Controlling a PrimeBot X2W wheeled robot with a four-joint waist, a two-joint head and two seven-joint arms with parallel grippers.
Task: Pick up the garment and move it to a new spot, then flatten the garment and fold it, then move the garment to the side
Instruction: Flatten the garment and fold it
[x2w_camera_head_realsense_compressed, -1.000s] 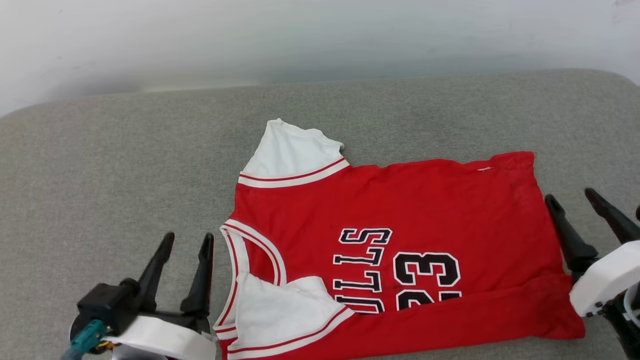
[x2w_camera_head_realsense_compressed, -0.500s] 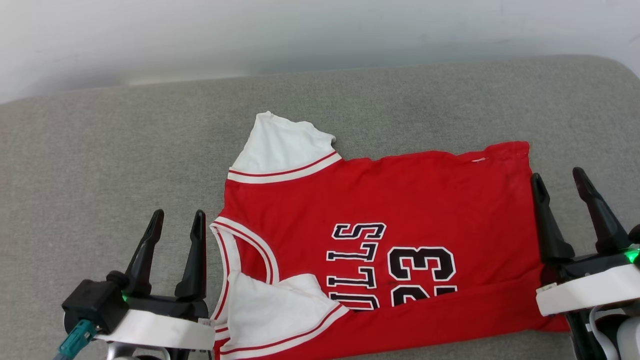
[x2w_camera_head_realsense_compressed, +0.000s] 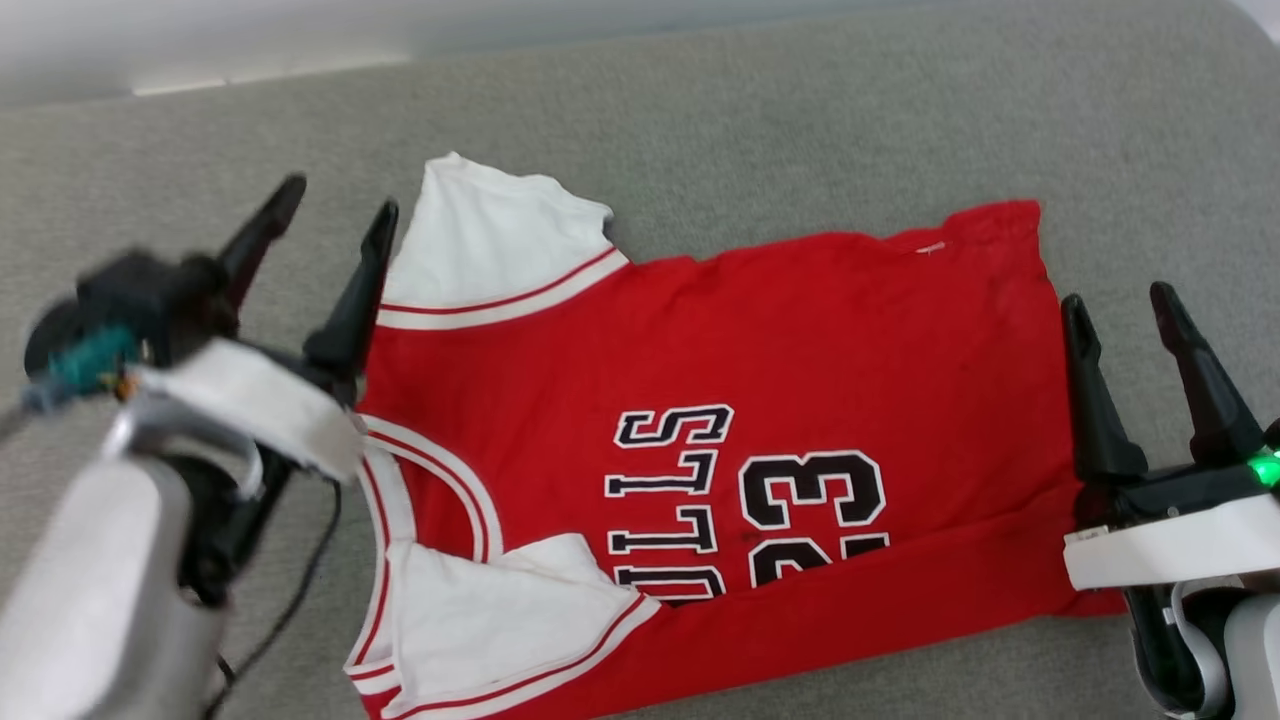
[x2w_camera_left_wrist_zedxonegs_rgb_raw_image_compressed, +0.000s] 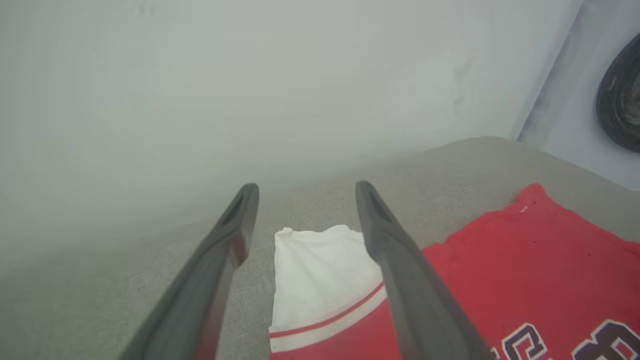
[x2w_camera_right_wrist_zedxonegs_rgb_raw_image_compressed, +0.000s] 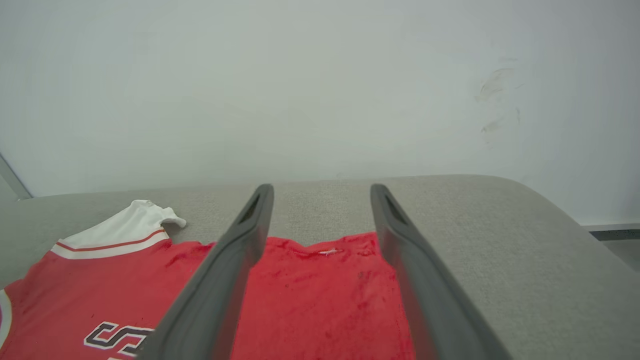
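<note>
**A:** Jersey (x2w_camera_head_realsense_compressed: 760, 400) lies mid-frame on the grey cushion (x2w_camera_head_realsense_compressed: 800, 110), number up, its lower edge doubled over.

**B:** Left gripper (x2w_camera_head_realsense_compressed: 341, 193) hovers upper left, fingers spread by the white sleeve (x2w_camera_head_realsense_compressed: 480, 250) (lining up a pinch, I'd guess).

**A:** Right gripper (x2w_camera_head_realsense_compressed: 1116, 296), centre right, is spread too, empty, just beside the hem (x2w_camera_head_realsense_compressed: 1050, 330). It's probably placed to take that end for the fold.

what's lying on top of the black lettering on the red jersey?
The thin red basketball jersey is folded over itself: its near red edge and white sleeve panel overlap the black white-outlined lettering. The letter parts beneath are hidden.
</note>
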